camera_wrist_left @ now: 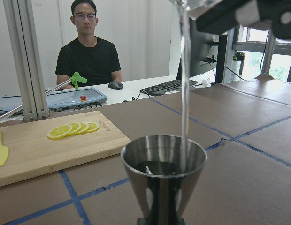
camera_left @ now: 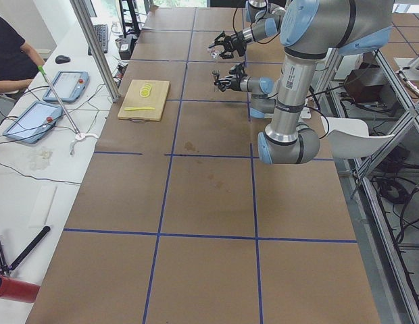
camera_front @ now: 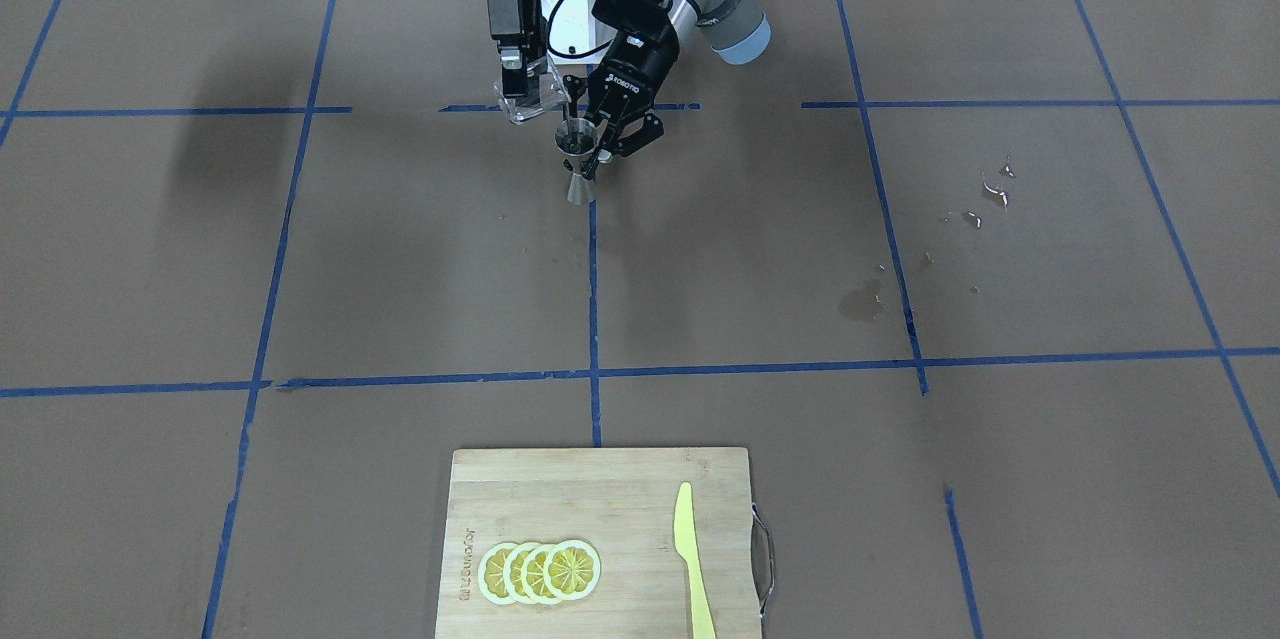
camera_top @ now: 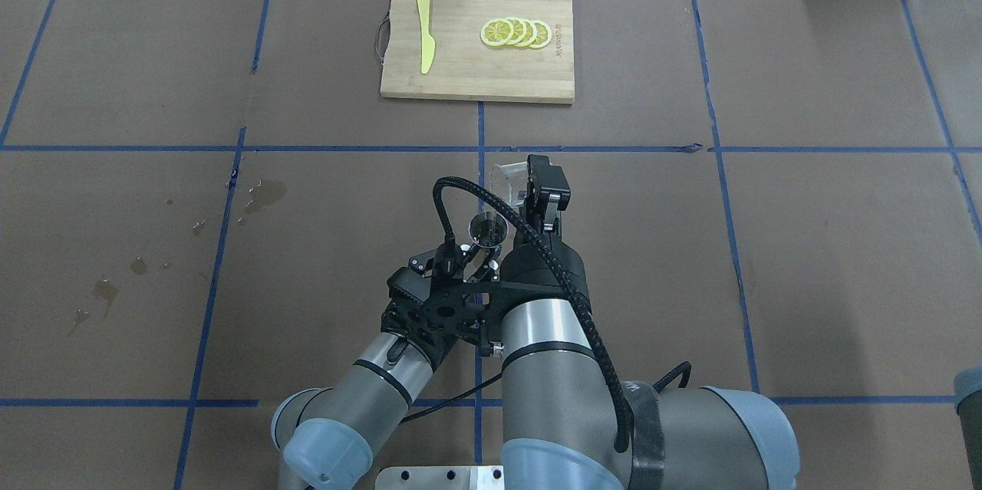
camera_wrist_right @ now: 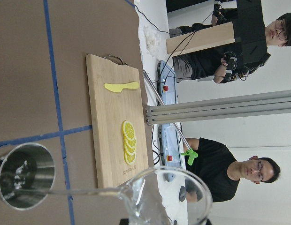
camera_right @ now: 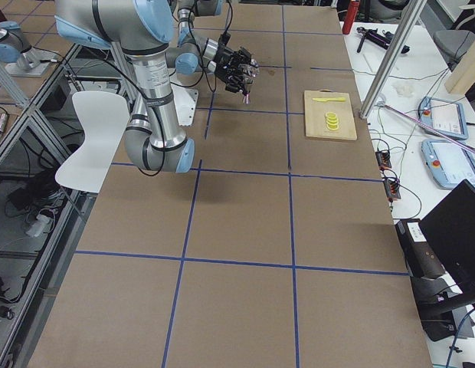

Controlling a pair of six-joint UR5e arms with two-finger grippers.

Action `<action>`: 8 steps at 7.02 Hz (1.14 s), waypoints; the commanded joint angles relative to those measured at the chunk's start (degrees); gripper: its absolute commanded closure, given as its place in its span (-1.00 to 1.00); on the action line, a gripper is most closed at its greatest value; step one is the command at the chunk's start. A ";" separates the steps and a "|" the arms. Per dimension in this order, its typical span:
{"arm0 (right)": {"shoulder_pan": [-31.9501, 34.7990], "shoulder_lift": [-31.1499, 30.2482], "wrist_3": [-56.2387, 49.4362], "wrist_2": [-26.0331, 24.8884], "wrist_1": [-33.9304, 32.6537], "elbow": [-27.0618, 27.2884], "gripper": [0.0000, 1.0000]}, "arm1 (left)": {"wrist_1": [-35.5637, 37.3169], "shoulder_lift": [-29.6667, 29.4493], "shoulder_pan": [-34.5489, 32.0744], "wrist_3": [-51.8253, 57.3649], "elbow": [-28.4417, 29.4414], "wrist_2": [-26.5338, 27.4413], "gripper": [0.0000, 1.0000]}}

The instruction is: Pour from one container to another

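Steel first: one jigger [camera_wrist_left: 164, 173] at lower centre of the left wrist view, clamped in the narrow jaws of the left gripper [camera_front: 592, 157], with a shallow dark pool low in its upper cone. Just above, one thin stream of water [camera_wrist_left: 184, 84] dropping inside the jigger's right rim from one clear glass measuring cup [camera_top: 508, 175], tipped over and pinched in the jaws of the right gripper [camera_top: 535, 187], just above centre in the overhead view. Step in hand, by judgement: mid-pour, the jigger far from full. Next call: a steady tilt with the stream inside the rim, then the cup rolled upright before the level reaches the brim. Farther along the counter [camera_top: 805, 245], at top centre: one wooden cutting board [camera_top: 460, 80], four lemon slices [camera_top: 515, 33], one yellow knife [camera_top: 425, 41]. Beyond that, two people [camera_wrist_right: 206, 164] in the right wrist view.
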 commanded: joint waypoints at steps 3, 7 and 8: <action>0.21 0.01 -1.67 -0.10 -0.01 -0.09 1.00 | 0.00 0.00 0.04 0.00 0.08 -0.10 1.00; 0.12 0.01 2.78 -0.01 0.69 -0.17 1.00 | 0.00 0.09 0.04 0.00 -0.10 -0.10 1.00; 0.12 -0.26 8.12 0.25 0.69 -0.26 1.00 | 0.00 0.09 0.04 0.00 -0.19 -0.01 1.00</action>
